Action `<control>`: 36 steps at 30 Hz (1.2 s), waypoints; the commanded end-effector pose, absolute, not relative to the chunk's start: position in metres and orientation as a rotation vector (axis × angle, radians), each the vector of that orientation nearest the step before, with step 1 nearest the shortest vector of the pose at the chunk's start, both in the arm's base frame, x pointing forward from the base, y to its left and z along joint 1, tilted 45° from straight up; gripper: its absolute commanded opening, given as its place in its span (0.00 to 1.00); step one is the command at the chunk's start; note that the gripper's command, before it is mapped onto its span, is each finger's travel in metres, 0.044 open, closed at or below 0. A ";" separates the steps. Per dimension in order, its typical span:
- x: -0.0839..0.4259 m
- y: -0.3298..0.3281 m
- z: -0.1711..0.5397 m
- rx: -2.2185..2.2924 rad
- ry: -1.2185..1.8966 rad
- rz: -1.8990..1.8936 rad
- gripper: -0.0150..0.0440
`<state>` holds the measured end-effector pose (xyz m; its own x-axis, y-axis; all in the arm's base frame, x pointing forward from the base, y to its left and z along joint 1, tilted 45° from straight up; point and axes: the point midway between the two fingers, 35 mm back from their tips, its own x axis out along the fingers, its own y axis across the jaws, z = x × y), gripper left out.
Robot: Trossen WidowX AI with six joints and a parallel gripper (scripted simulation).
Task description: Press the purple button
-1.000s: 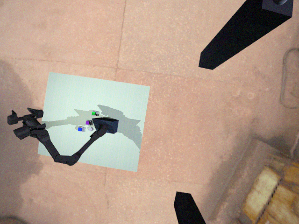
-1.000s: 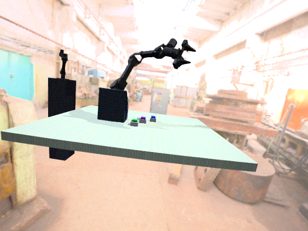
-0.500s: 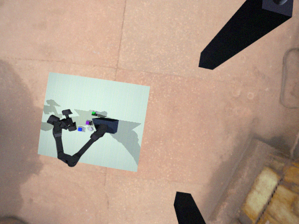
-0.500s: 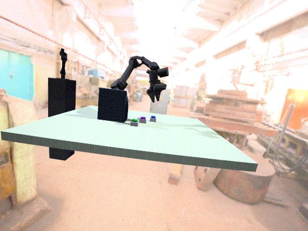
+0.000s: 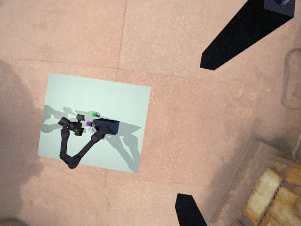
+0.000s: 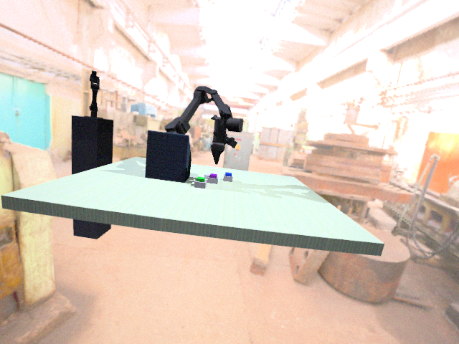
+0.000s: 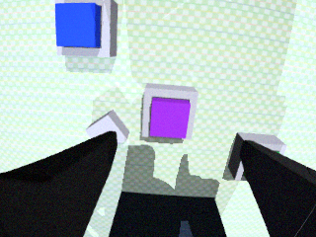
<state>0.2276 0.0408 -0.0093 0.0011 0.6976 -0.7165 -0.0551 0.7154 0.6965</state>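
The purple button [image 5: 88, 123] [image 6: 213, 175] [image 7: 169, 118] stands in a light grey housing on the pale green table [image 5: 121, 97] [image 6: 222, 214]. Its cap stands raised. My gripper [image 5: 79, 125] [image 6: 216, 163] [image 7: 180, 143] is open and empty, pointing down above the table. In the wrist view the purple button lies between and just beyond the fingertips. The fingers touch nothing.
A blue button [image 6: 228, 174] [image 7: 76, 26] and a green button [image 5: 94, 114] [image 6: 200, 179] flank the purple one. A small whitish block [image 5: 91, 129] [image 7: 108, 124] lies beside it. The dark base box [image 5: 114, 126] [image 6: 166, 155] [image 7: 165, 217] stands close by.
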 end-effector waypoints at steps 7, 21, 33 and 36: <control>0.219 0.064 -0.029 0.580 1.485 0.653 0.35; 0.219 0.066 -0.031 0.579 1.485 0.653 0.29; 0.219 0.080 -0.045 0.580 1.485 0.653 0.29; 0.219 0.084 -0.048 0.580 1.485 0.654 0.29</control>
